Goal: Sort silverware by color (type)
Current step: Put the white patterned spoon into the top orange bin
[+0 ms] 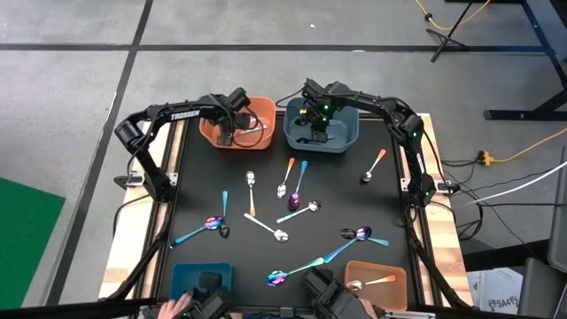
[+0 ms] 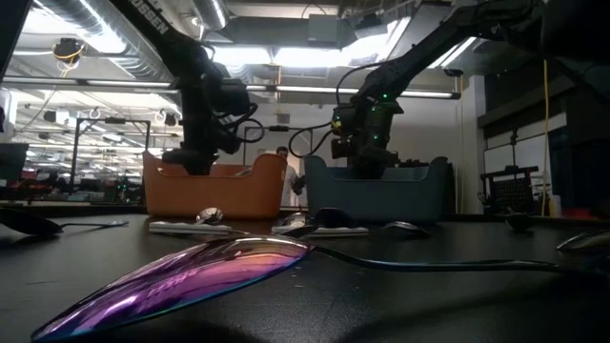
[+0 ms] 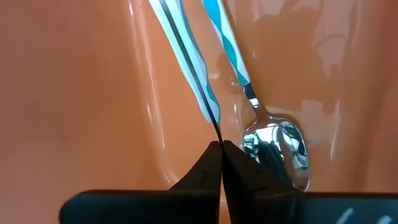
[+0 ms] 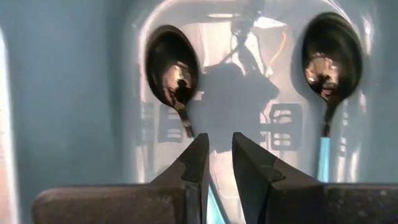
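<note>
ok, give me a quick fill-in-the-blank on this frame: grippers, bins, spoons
1. The left gripper is inside the far ____ bin.
2. The right gripper is inside the far ____ bin.
3. In the left wrist view, the left gripper's fingers are ____.
4. In the right wrist view, the bowls of ____ dark spoons show beyond the right gripper.

Missing words: orange; blue; shut; two
</note>
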